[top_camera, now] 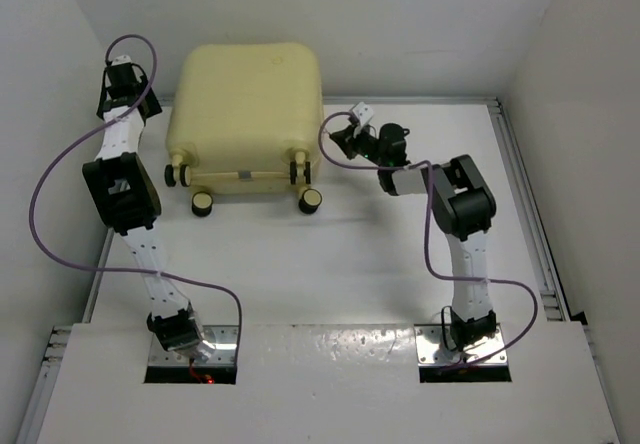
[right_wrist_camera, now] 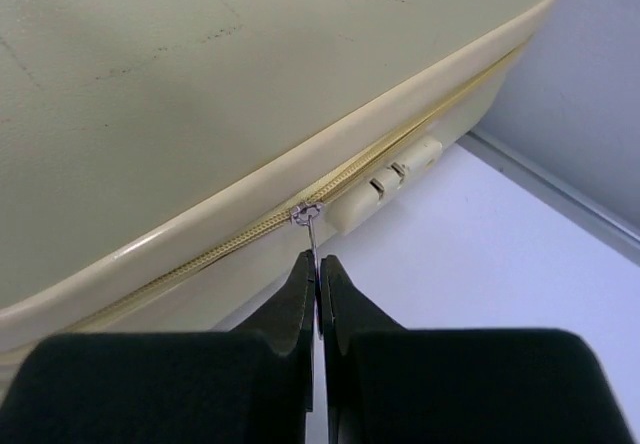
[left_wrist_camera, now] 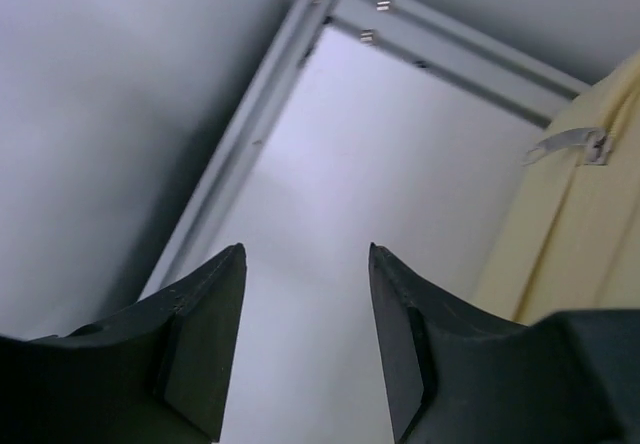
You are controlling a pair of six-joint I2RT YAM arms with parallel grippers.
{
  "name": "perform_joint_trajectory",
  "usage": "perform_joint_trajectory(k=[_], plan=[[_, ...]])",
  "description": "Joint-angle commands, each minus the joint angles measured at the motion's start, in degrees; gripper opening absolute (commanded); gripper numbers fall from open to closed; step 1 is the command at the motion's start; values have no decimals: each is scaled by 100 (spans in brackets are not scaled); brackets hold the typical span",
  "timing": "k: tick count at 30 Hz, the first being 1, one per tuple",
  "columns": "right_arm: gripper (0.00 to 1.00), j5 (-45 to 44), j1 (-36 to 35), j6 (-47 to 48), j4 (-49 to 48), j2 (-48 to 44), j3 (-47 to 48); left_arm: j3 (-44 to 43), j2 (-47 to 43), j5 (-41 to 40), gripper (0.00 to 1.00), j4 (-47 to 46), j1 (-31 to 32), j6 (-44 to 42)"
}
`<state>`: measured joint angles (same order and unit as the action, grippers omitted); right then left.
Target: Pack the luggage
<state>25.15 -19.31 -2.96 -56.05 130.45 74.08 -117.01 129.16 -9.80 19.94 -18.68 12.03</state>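
The luggage (top_camera: 248,114) is a large cream-yellow hard-shell suitcase lying closed at the back of the table, its black wheels toward me. My right gripper (right_wrist_camera: 318,257) is shut on the silver zipper pull (right_wrist_camera: 312,226) on the luggage's right side (right_wrist_camera: 200,94), beside a small cream lock block (right_wrist_camera: 390,179). In the top view the right gripper (top_camera: 340,136) sits at the luggage's right edge. My left gripper (left_wrist_camera: 306,254) is open and empty over bare table at the luggage's left side (left_wrist_camera: 570,224), where a second silver pull tab (left_wrist_camera: 572,146) shows. In the top view it (top_camera: 125,76) is at the far left.
A metal frame rail (left_wrist_camera: 440,49) borders the table at the back and left, with white walls close behind. A rail (top_camera: 520,184) also runs along the right edge. Purple cables (top_camera: 60,174) loop off both arms.
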Motion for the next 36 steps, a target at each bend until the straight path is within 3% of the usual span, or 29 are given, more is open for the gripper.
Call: perform_joint_trajectory(k=[1, 9, 13, 16, 21, 23, 26, 28, 31, 36], plan=[[0, -362, 753, 234, -90, -783, -865, -357, 21, 619, 58, -368, 136, -209], [0, 324, 640, 129, -90, -1873, -2152, 186, -654, 1462, 67, -553, 330, -561], [0, 684, 227, 77, 41, -2085, -2249, 819, -1515, 2113, 70, -553, 198, -807], [0, 965, -62, 15, 190, -2225, -2276, 1730, -2646, 3138, 70, -553, 92, -1542], [0, 905, -581, -161, 533, -2428, -2311, 2707, -3974, 4037, 69, -264, 92, -2257], [0, 650, -722, -169, 647, -2516, -2407, 2963, -4319, 4605, 66, 210, 241, -2703], [0, 448, -925, -283, 841, -2595, -2346, 3044, -4847, 4707, 66, 1045, 504, -3048], [0, 325, -1257, -275, 859, -2665, -2329, 3193, -5145, 4883, 77, 1536, 733, -2979], [0, 131, -1416, -389, 877, -2596, -2180, 3255, -5270, 4883, 83, 2143, 1120, -2979], [0, -554, -1716, -600, 982, -2437, -1846, 3149, -5201, 4952, 82, 3969, 1559, -3863]])
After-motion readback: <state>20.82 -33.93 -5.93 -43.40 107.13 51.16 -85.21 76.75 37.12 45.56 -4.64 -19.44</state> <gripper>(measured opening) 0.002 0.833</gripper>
